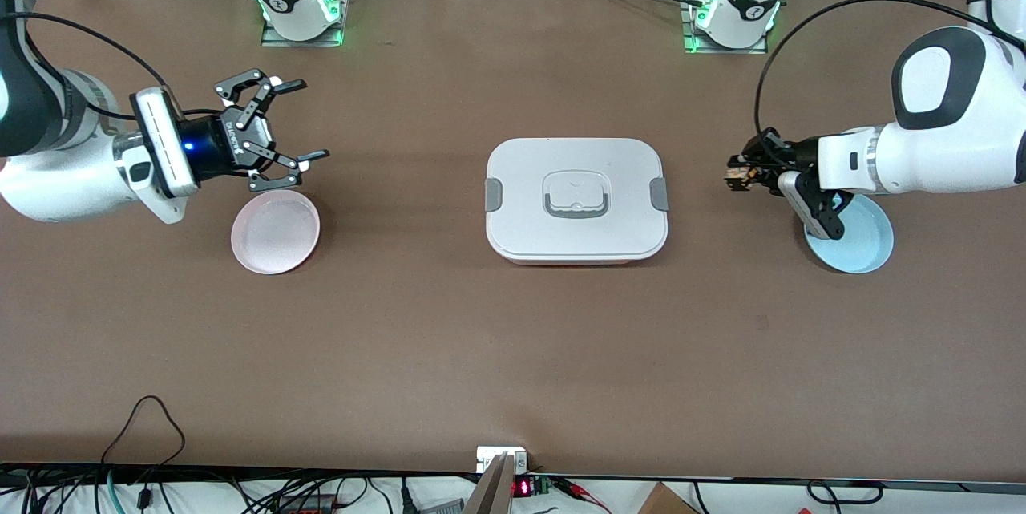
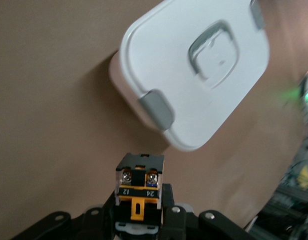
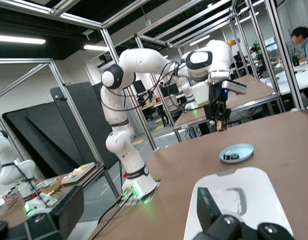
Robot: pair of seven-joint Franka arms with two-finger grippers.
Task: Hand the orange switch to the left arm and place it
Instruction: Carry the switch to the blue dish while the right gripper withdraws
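Observation:
The orange switch (image 2: 139, 188), a small black block with an orange part and two screws, sits clamped between the fingers of my left gripper (image 2: 140, 202). That gripper (image 1: 739, 176) hangs in the air over the table between the white box (image 1: 575, 200) and a blue plate (image 1: 862, 240). The box (image 2: 193, 75) stands in the middle of the table with its lid on. My right gripper (image 1: 313, 119) is open and holds nothing, raised over the table by a pink plate (image 1: 275, 233) and pointing toward the box. In the right wrist view the left gripper (image 3: 221, 122) hangs above the blue plate (image 3: 236, 152).
A small dark object (image 3: 233, 156) lies in the blue plate. The pink plate holds nothing. Both arm bases (image 1: 300, 9) (image 1: 733, 13) stand along the table edge farthest from the front camera. Cables hang along the nearest edge.

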